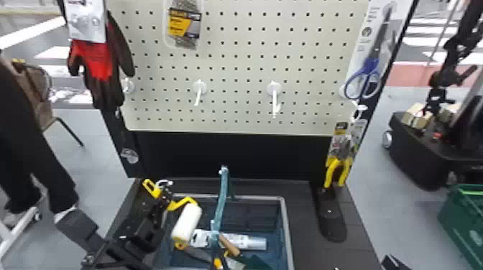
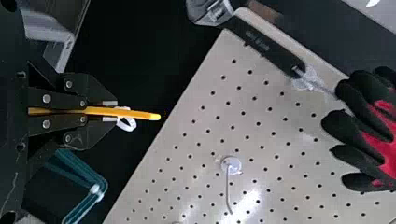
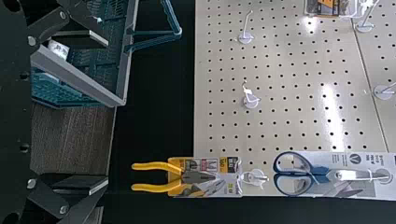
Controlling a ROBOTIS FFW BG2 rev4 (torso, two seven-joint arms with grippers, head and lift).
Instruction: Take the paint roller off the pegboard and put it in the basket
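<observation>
In the head view my left gripper (image 1: 165, 201) is over the basket's back left corner, shut on the yellow frame of the paint roller (image 1: 187, 223). The white roller cover hangs tilted over the left part of the blue basket (image 1: 286, 229); whether it touches anything inside cannot be told. The left wrist view has the left gripper (image 2: 111, 112) clamped around the yellow handle (image 2: 142, 114), whose end sticks out past the fingertips beside a white loop. In the right wrist view my right gripper (image 3: 107, 112) is open and holds nothing, with the basket (image 3: 122, 77) beyond it.
The basket's teal handle (image 1: 223, 194) stands up, with a clear package (image 1: 255, 243) and a wooden-handled trowel (image 1: 230, 245) inside. Behind rises the pegboard (image 1: 237, 104) with bare hooks (image 1: 275, 95), gloves (image 1: 97, 61), scissors (image 1: 366, 77) and yellow pliers (image 1: 337, 168).
</observation>
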